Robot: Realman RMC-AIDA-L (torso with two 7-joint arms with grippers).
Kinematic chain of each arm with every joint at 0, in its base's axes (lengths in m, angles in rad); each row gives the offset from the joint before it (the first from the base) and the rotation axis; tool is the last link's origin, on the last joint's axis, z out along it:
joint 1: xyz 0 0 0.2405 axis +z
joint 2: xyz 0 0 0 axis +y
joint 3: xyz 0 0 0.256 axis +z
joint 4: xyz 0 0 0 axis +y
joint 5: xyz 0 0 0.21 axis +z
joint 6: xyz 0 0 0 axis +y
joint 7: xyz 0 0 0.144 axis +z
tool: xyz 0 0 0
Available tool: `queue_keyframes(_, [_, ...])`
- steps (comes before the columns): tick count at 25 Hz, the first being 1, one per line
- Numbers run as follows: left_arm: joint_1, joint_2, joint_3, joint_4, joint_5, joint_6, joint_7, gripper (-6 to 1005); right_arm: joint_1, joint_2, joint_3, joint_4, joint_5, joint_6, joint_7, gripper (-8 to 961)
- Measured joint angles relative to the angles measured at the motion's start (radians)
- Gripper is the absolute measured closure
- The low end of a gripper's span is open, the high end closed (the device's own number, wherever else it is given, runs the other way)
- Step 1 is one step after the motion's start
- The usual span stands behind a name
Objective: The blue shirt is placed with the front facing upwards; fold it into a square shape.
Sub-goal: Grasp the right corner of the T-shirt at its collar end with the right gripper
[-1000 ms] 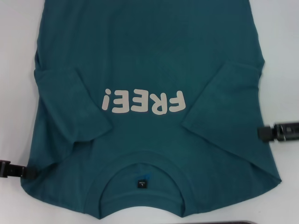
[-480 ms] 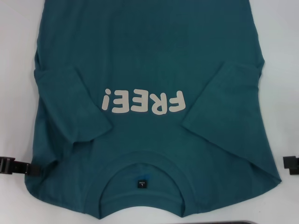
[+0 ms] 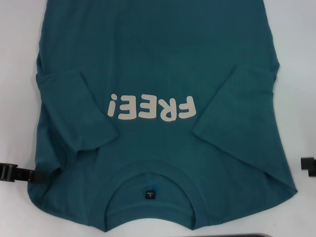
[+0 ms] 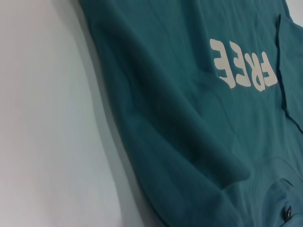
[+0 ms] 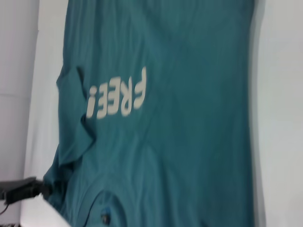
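The blue shirt (image 3: 158, 64) lies flat on the white table, front up, with its collar and black neck label (image 3: 149, 194) nearest me. Its white "FREE!" lettering (image 3: 152, 107) reads upside down in the head view. Both short sleeves (image 3: 74, 113) (image 3: 242, 108) are folded inward onto the chest. My left gripper (image 3: 29, 175) is low at the shirt's left shoulder edge, its tip touching the cloth. My right gripper (image 3: 308, 164) shows only as a black tip at the picture's right edge, clear of the shirt. The right wrist view shows the shirt (image 5: 180, 142) and the left gripper (image 5: 23, 190) at its edge.
White table (image 3: 15, 74) surrounds the shirt on both sides. A dark strip (image 3: 256, 235) lies along the front edge near the collar. The left wrist view shows the shirt's folded side (image 4: 180, 118) beside bare table (image 4: 47, 118).
My right gripper has drawn back to the right, from beside the shirt's right edge to the picture's border. My left gripper has moved slightly inward at the shirt's left edge.
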Motion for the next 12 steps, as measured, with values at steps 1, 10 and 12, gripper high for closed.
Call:
queue_keyframes(1, [0.000,0.000,-0.001,0.000,0.000,-0.002,0.000,949,0.006,-0.001,0.004,0.000,-0.001,0.007,0.000,173])
queue_keyframes(10, [-0.014,-0.001,0.001,0.000,0.000,-0.007,0.002,949,0.049,0.031,-0.002,-0.037,-0.010,0.056,-0.011,173])
queue_keyframes(12, [-0.018,-0.001,0.000,0.000,0.000,-0.008,0.002,949,0.053,0.047,-0.004,-0.069,-0.014,0.059,-0.012,173])
